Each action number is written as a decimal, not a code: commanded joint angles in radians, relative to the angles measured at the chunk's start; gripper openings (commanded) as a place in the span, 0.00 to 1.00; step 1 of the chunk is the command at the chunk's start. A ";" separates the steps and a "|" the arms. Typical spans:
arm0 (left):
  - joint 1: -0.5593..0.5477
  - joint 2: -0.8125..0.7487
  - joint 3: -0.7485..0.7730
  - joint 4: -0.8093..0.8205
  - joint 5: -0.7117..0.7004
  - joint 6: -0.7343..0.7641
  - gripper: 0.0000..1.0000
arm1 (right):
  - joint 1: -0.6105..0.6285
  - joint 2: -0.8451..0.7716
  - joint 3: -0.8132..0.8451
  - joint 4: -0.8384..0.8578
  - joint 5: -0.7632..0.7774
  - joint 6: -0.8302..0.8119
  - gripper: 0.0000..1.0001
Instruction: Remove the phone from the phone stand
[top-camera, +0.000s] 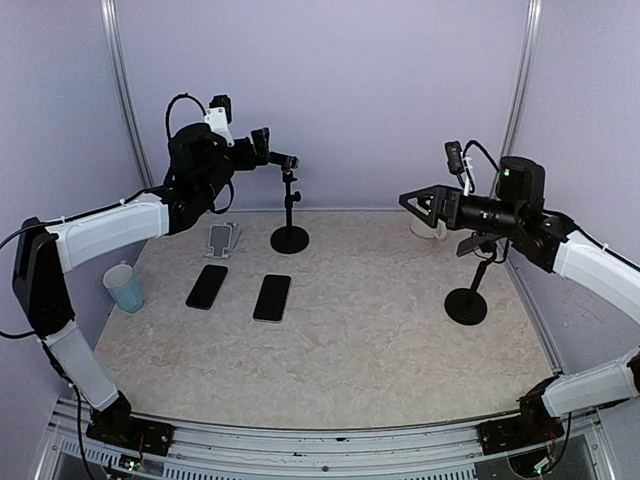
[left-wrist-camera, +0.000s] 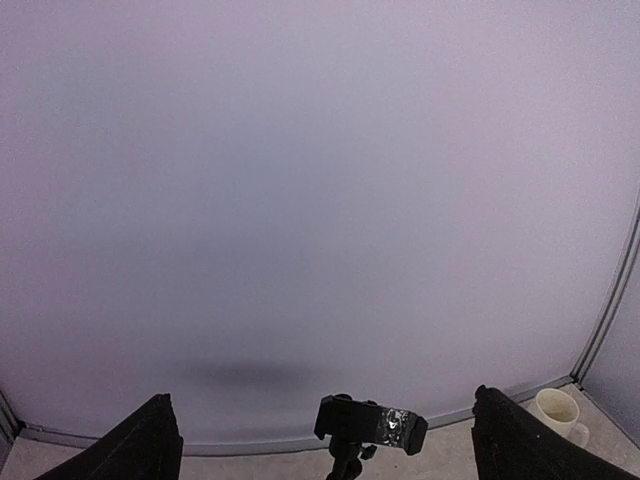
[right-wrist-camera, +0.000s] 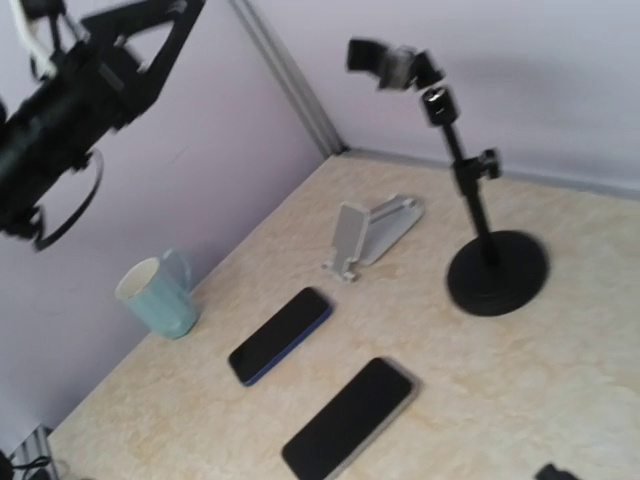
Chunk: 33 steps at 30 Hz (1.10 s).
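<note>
**The left gripper (left-wrist-camera: 322, 405) at the pole phone stand (top-camera: 290, 215)**

Its jaws stand wide apart. The stand's clamp head (left-wrist-camera: 368, 423) sits just ahead, between them, untouched. A blue-edged smartphone (top-camera: 207, 286) and a black smartphone (top-camera: 272, 297) lie flat on the table (top-camera: 380, 340), well below those jaws. The right gripper's jaws are open too.

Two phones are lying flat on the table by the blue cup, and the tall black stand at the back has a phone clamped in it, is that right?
Not quite: the clamp on the tall black stand is empty, as the right wrist view shows. The blue-edged phone and the larger phone do lie flat on the table by the blue cup.
</note>
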 joint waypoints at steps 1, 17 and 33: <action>-0.031 -0.082 -0.060 -0.147 -0.048 -0.115 0.99 | -0.047 -0.083 0.042 -0.117 0.030 -0.045 0.94; -0.175 -0.136 -0.133 -0.287 -0.176 -0.223 0.99 | -0.071 -0.305 0.058 -0.482 0.340 0.099 0.87; -0.180 -0.160 -0.184 -0.226 -0.142 -0.306 0.99 | 0.150 -0.432 -0.091 -0.723 0.797 0.537 0.82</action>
